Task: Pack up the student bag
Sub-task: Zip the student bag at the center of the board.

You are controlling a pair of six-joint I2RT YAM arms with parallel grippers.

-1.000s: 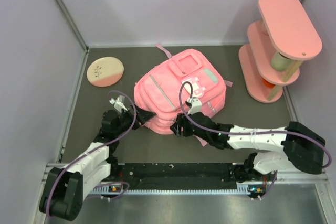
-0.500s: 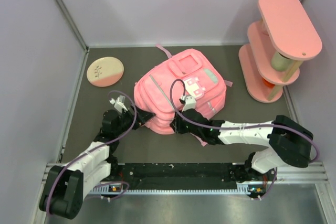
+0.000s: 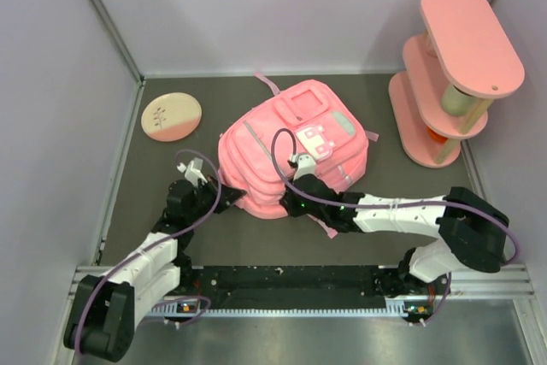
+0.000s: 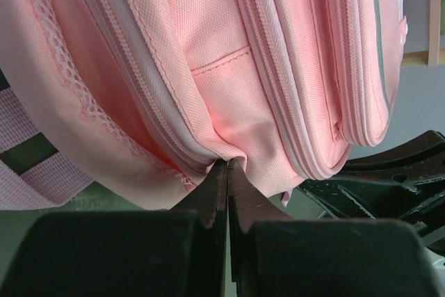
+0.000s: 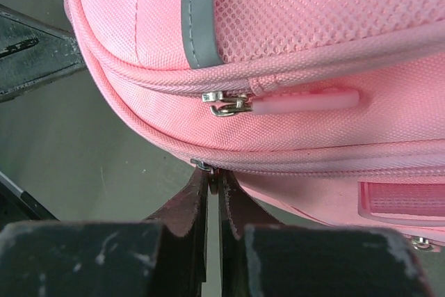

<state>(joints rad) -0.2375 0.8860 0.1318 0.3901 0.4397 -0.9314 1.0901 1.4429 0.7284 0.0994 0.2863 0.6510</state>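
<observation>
A large pink fabric backpack [image 3: 291, 138] with grey zipper strips lies on the dark grey bench [image 3: 154, 177] at the centre of the top view. At its lower-left edge, the left tool [image 3: 224, 196] is pinched tight on a pucker of the backpack's seam fabric. At its lower edge, the right tool [image 3: 295, 204] is closed narrow, tips against a small metal zipper slider [image 5: 202, 165]; whether it grips the slider cannot be told. A pink tiered shelf [image 3: 453, 74] stands upper right, and a round pink-and-cream plate [image 3: 172, 117] lies upper left.
</observation>
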